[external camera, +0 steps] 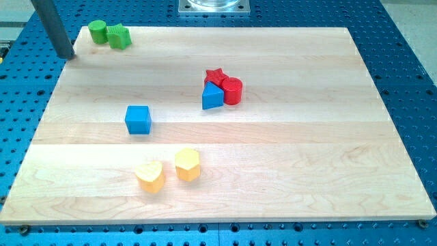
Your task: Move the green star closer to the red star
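Yellow heart [149,176] nearest the view's bottom; my tip [66,55], a bare rod gripping nothing, at top left, just left of green cylinder [98,31] touching green star [119,36]; red star [216,76] well apart, centre-right.

Green star [120,36], green cylinder [98,31]: same bright green. Red star [215,75], red cylinder [232,90]: saturated red. Blue triangular block [212,97], blue cube [138,119]: mid blue. Yellow heart [149,175], yellow hexagon [187,164]: pale yellow-orange. Board [287,157]: light wood, lengthwise grain bands. Surrounding table [403,41]: blue, dotted hole grid. Rod dark grey down to my tip [67,56].
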`<control>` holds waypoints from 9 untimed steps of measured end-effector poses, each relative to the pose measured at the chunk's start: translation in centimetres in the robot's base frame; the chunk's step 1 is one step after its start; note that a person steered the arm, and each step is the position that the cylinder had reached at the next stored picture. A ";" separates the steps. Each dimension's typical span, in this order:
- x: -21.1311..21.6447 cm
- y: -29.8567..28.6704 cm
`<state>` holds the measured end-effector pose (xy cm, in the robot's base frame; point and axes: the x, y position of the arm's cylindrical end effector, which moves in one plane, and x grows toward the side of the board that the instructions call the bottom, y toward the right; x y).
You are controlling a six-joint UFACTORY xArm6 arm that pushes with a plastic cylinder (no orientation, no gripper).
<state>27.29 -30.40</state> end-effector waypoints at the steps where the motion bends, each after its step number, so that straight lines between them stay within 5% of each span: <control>1: -8.0 1.3; 2: -7.7 3.2; 4: -2.0 18.4; 5: 1.1 21.1; 6: -4.7 20.3; 7: -2.3 16.0; 8: 3.0 19.8; 9: 2.4 18.8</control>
<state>29.69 -11.57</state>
